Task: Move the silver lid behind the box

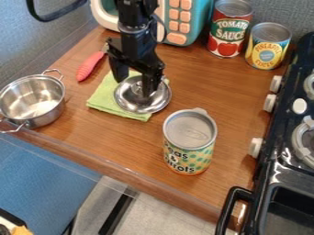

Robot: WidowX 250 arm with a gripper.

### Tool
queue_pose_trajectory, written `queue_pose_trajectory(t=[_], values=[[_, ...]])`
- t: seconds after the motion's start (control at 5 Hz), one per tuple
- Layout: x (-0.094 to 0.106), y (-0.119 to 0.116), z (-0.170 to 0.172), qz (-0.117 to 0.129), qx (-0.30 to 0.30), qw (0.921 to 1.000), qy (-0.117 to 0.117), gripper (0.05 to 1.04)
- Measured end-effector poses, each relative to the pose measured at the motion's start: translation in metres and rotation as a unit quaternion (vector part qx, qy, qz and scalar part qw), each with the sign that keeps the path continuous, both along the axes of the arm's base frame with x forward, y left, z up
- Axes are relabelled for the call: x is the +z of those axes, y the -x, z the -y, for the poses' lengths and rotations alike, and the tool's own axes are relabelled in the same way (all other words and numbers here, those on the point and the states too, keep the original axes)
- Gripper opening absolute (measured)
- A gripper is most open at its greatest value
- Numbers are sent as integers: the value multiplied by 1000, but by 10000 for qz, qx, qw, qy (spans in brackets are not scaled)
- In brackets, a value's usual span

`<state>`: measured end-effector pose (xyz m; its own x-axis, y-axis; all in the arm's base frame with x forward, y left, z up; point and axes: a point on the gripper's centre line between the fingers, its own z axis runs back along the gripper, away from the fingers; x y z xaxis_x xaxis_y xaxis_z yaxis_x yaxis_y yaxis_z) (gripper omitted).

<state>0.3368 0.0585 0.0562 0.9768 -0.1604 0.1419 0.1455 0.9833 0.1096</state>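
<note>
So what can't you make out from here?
Camera view: the knob, partly behind the gripper; I can't confirm a hold.
Camera view: the cloth, its middle hidden by the lid.
Camera view: the stove, cut off by the right edge.
Camera view: the thing at lower left, cut off, so I can't identify it.

Glossy metal lid (159, 100) on matt green cloth (105, 97), probably cotton.
</note>
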Motion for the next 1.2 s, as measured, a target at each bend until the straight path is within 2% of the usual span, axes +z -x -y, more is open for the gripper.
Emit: queue_pose_trajectory(t=[0.2,0.4,0.6,0.8,1.0,1.2], values=[[-8,-5,-3,16,83,10000,50,957],[-7,-9,-4,60,159,9998,56,736],[-6,-12,-3,73,105,9999,73,434],[2,-18,-4,98,57,9999,49,287],[28,-32,10,338,-134,9993,-62,287],[50,-52,59,705,-663,9953,-66,287]])
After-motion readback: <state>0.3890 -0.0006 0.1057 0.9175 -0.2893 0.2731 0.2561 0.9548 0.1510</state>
